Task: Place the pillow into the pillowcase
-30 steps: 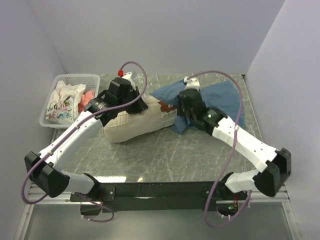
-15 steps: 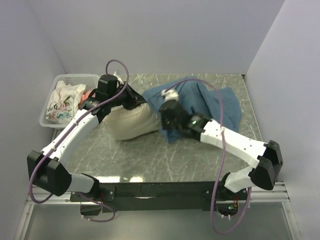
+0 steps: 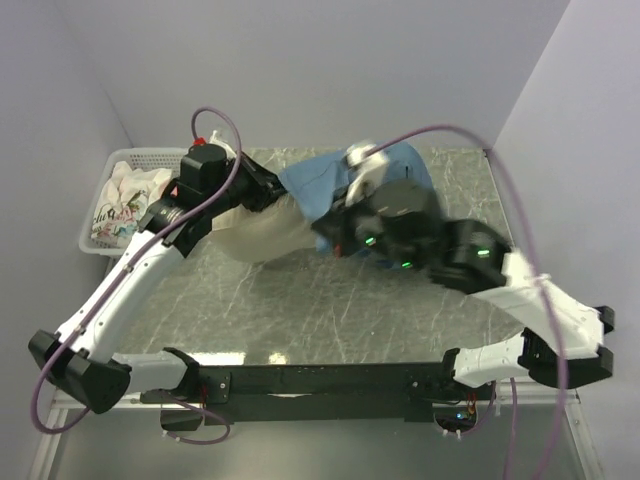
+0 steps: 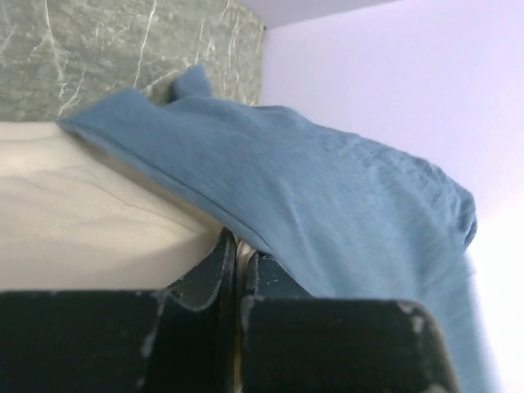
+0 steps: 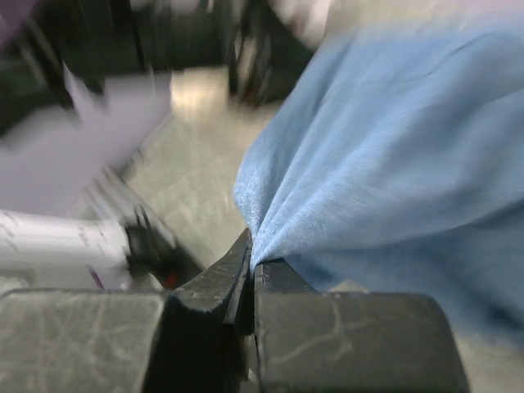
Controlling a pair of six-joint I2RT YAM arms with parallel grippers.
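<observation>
The cream pillow (image 3: 255, 232) lies at the back left of the table, its right end under the dusty-blue pillowcase (image 3: 315, 185). My left gripper (image 3: 268, 192) sits at the pillow's top edge. In the left wrist view the left gripper (image 4: 237, 250) is shut where the pillowcase (image 4: 327, 205) hem meets the pillow (image 4: 74, 213). My right gripper (image 3: 335, 238) is at the case's near edge. In the blurred right wrist view the right gripper (image 5: 250, 254) is shut on a bunched fold of the pillowcase (image 5: 393, 164), lifted above the table.
A white basket (image 3: 150, 153) stands at the back left corner, holding a white printed cloth (image 3: 125, 205) and some pink fabric. Walls close in the table on three sides. The marbled tabletop (image 3: 330, 300) stretches in front of the pillow.
The right gripper has shut on the pillowcase and pulled it left, toward the pillow. The left gripper has risen, staying shut. The blue fabric has bunched leftward.
</observation>
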